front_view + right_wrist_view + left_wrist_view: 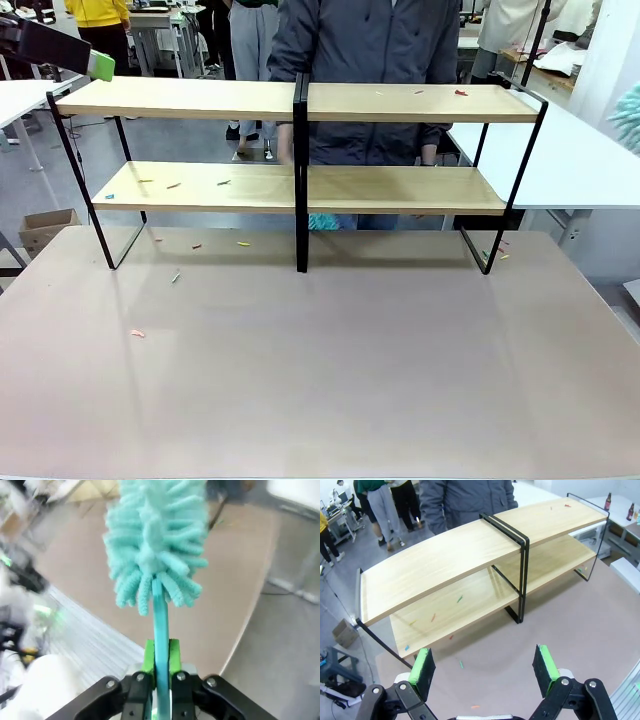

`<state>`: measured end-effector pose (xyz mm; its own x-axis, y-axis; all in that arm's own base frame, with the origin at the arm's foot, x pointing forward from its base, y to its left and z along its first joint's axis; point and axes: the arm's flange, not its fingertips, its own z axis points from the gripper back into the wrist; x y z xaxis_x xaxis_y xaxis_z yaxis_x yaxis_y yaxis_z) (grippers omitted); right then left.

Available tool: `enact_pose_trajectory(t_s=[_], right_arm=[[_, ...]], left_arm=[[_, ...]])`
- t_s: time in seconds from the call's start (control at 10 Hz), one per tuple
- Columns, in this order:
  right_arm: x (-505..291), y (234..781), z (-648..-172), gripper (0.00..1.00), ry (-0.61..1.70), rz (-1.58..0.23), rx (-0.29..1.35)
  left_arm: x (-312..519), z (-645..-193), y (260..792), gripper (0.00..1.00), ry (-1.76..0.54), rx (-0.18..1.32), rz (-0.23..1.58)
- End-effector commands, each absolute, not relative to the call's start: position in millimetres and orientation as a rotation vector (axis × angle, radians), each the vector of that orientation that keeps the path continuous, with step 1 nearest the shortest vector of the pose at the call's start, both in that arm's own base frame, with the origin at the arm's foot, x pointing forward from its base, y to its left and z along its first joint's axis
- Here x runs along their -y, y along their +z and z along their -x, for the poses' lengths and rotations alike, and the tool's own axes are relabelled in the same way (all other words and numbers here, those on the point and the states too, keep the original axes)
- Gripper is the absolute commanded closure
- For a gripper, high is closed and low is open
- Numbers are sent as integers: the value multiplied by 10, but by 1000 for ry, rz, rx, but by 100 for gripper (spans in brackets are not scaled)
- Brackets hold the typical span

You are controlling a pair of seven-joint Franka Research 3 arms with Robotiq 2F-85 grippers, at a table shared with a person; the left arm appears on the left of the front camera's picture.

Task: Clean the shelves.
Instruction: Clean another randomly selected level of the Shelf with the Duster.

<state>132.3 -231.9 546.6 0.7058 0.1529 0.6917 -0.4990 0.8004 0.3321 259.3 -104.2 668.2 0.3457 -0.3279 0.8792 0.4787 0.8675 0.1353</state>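
The shelves (300,100) are two long light-wood boards in a thin black frame with a central post, standing at the far side of the table. Small coloured scraps (223,183) lie on both boards. My left gripper (100,66) hovers by the top board's left end. In the left wrist view it (484,672) is open and holds nothing, looking down on the shelves (460,555). My right gripper (161,660) is shut on the thin handle of a fluffy teal duster (152,540), held up over the table edge. The duster's fluff (630,118) shows at the right edge.
A person in a dark jacket (365,60) stands right behind the shelves. More scraps (138,333) lie on the pinkish tabletop (330,370). White tables (570,160) flank the scene, a cardboard box (45,228) sits on the floor at left, and bottles (608,501) stand far off.
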Motion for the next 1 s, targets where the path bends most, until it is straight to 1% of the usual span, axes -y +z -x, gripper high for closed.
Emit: enact_pose_trajectory(t_s=[0.0, 0.2, 0.3, 0.4, 0.6, 0.7, 0.8, 0.9], right_arm=[[1812, 5648, -1380, 88, 619, -522, 655], [1052, 5766, -1714, 88, 819, -440, 576], [566, 5779, -1912, 88, 902, -360, 526], [-62, 5770, -2098, 88, 1007, -322, 487], [-928, 5767, -2322, 88, 1068, -265, 496], [-1073, 5806, -2311, 88, 1094, -270, 523], [-763, 5922, -2181, 88, 1110, -334, 477], [-1120, 5779, -2111, 88, 1120, -250, 482]], left_arm=[[1025, -2596, 6669, 0, -527, 1098, 156], [1025, -2596, 6669, 0, -527, 1098, 156], [1025, -2596, 6669, 0, -527, 1098, 156], [1025, -2596, 6669, 0, -527, 1098, 156], [1025, -2596, 6669, 0, -527, 1098, 156], [1025, -2596, 6669, 0, -527, 1098, 156], [1025, -2596, 6669, 0, -527, 1098, 156], [1025, -2596, 6669, 0, -527, 1098, 156]])
